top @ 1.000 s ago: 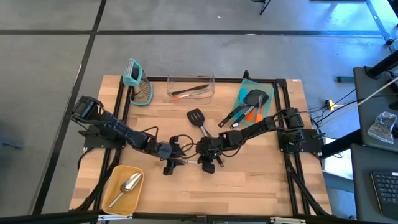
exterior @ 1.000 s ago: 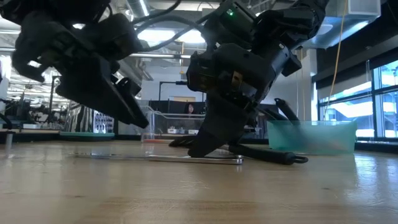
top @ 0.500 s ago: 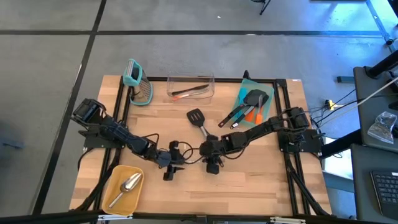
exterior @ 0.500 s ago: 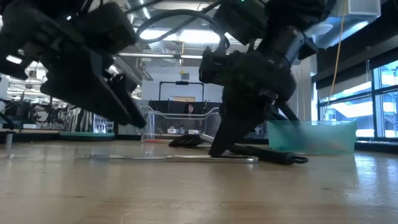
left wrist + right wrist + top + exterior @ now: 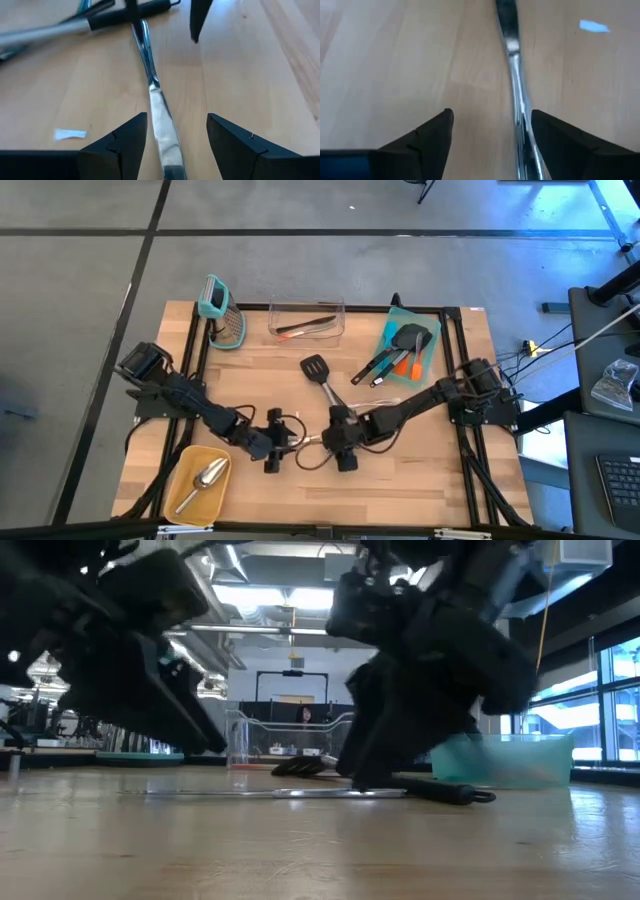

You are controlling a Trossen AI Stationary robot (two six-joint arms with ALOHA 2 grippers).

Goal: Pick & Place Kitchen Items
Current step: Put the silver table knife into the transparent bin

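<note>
- Mostly clutter sits beyond the thin metal piece (image 5: 159, 107), which lies flat mid-counter (image 5: 420, 470).
- Left pincer (image 5: 283, 446) at one end of it, fingers (image 5: 120, 145) apart, piece btwn them, no grip.
- Right pincer (image 5: 334, 442) at other end, fingers (image 5: 427, 135) spread, piece running btwn them, not clamped.
- Black slotted turner (image 5: 318, 372) just beyond, handle near right pincer.
- Teal bin (image 5: 432, 350) w/ more utensils, farther off to the right.
- Clear box (image 5: 306, 322), grater (image 5: 222, 315) at far edge.
- Yellow tray (image 5: 180, 470) w/ silver scoop (image 5: 205, 477), near left arm.
- Small white scrap (image 5: 70, 133) beside piece.
- No readable writing.
</note>
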